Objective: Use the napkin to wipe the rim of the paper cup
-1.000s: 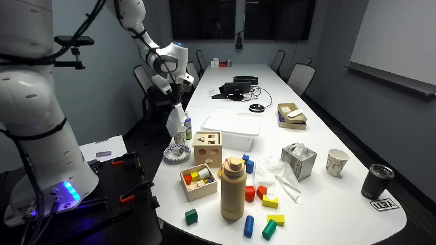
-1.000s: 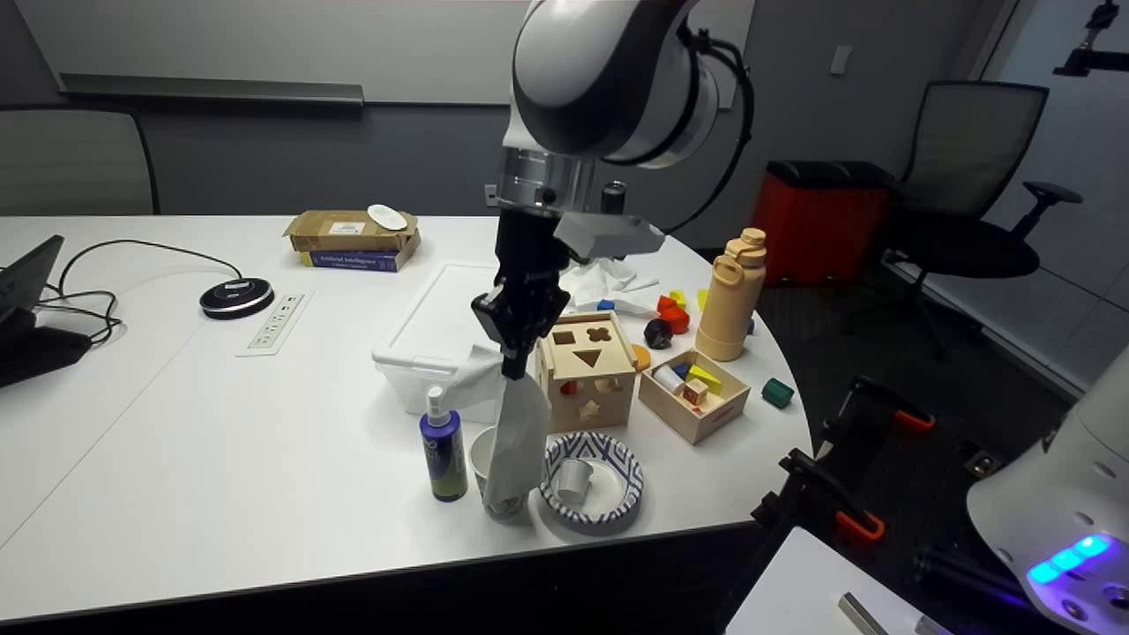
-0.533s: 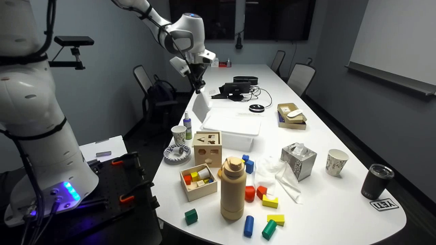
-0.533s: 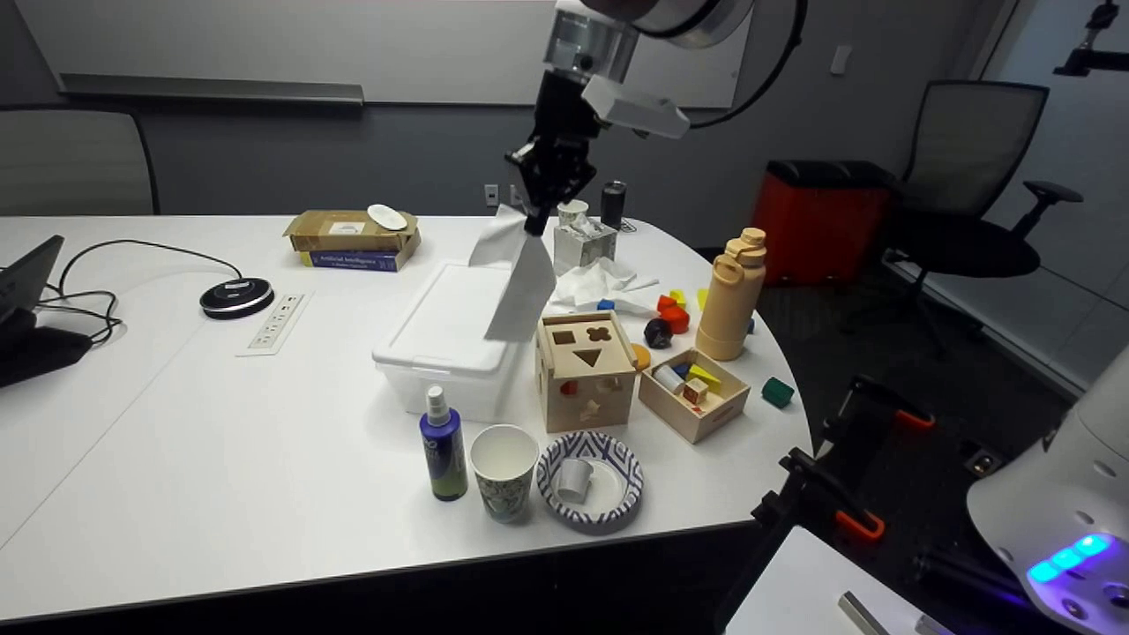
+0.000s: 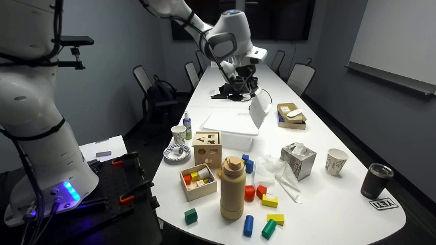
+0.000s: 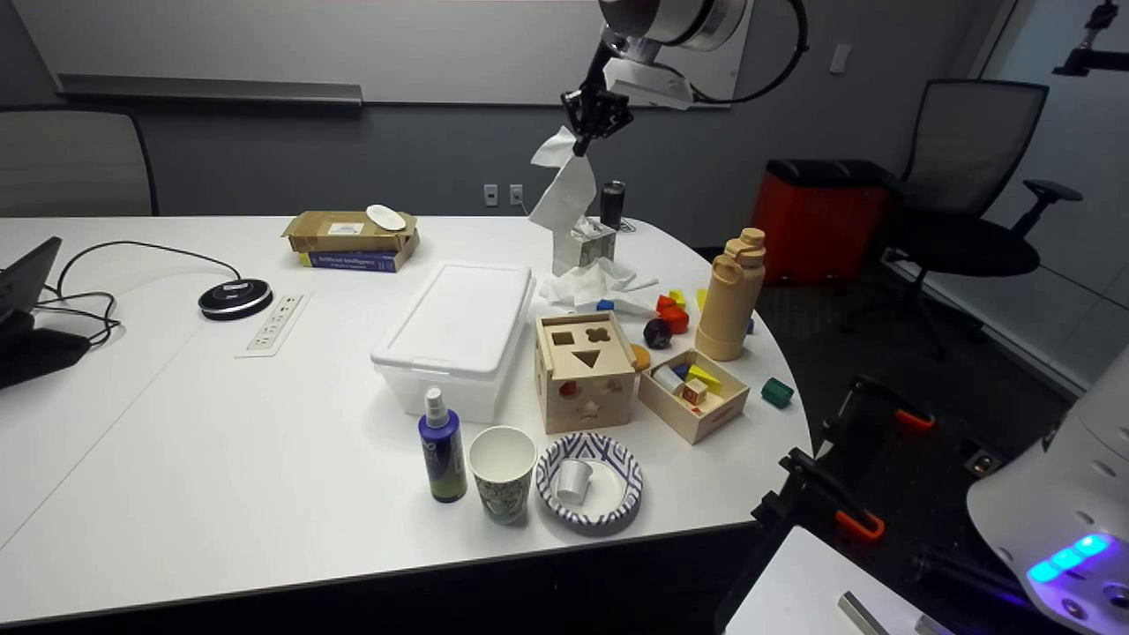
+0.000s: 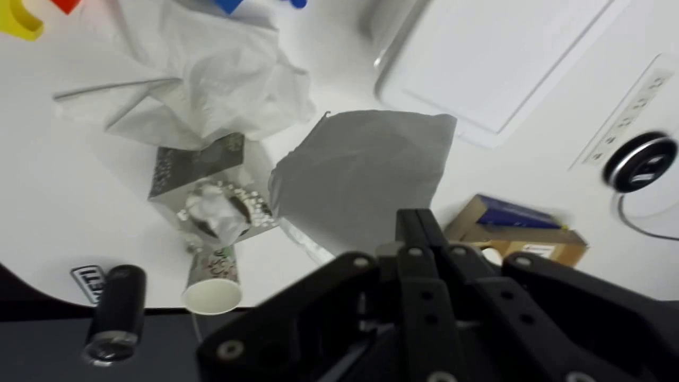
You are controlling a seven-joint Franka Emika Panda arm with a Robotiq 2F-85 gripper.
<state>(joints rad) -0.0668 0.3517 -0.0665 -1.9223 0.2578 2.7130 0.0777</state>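
Observation:
The paper cup (image 5: 178,135), white with a printed pattern, stands upright beside the spray bottle; it also shows in an exterior view (image 6: 503,485). No blue mark is clear on it. It is out of the wrist view. My gripper (image 6: 579,150) is shut on the white napkin (image 6: 566,190), high above the table and well away from this cup. The napkin hangs loose in an exterior view (image 5: 260,107) and in the wrist view (image 7: 366,170). The gripper's fingertips (image 7: 416,215) are together. A similar patterned cup (image 5: 336,162) stands past the tissue box.
A lidded plastic bin (image 6: 454,326), wooden shape box (image 6: 585,375), plate with a small white cup (image 6: 609,516) and spray bottle (image 6: 443,454) are on the table. A tan bottle (image 5: 233,190), tissue box (image 5: 299,161), crumpled napkin (image 5: 277,175), dark tumbler (image 5: 377,182) and several blocks stand around.
My gripper has lifted the napkin up from the paper cup beside the spray bottle and carried it across the table, past the bin, toward the tissue box side. The cup stays in place.

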